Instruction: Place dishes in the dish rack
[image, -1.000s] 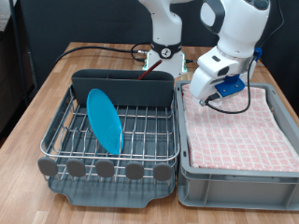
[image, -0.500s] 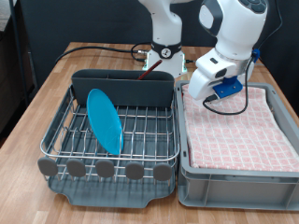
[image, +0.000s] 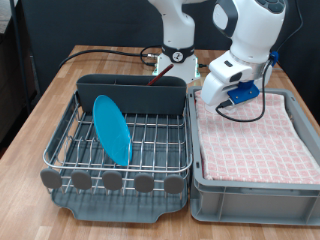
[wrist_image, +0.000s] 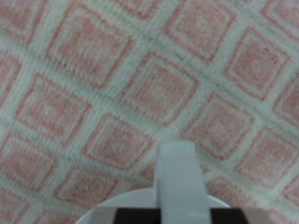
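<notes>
**Plate racked, claw low over cloth bin**

Exterior view: light-blue plate (image: 112, 128) stood on edge in the dish rack (image: 150, 150), at 9 o'clock of the grey bin (image: 250, 195). Claw (image: 222, 103) hung over the pink checked cloth (image: 255, 140) at the bin's 11 o'clock corner; fingers hidden, grip state unclear.

Wrist view: blurred cloth (wrist_image: 112, 84) filled frame; white gripper finger showed at the edge.

The arm (image: 250, 35) is glossy white, built of rounded, bulging segments with darker seams at the joints. Its wrist ends in a white, boxy hand (image: 224, 80) with a bright blue block (image: 241, 94) fixed on its side. A thin black cable (image: 243, 112) loops out beneath that block. Further back stands the white base column (image: 177, 35), with a small round dark mark low on its front.
</notes>
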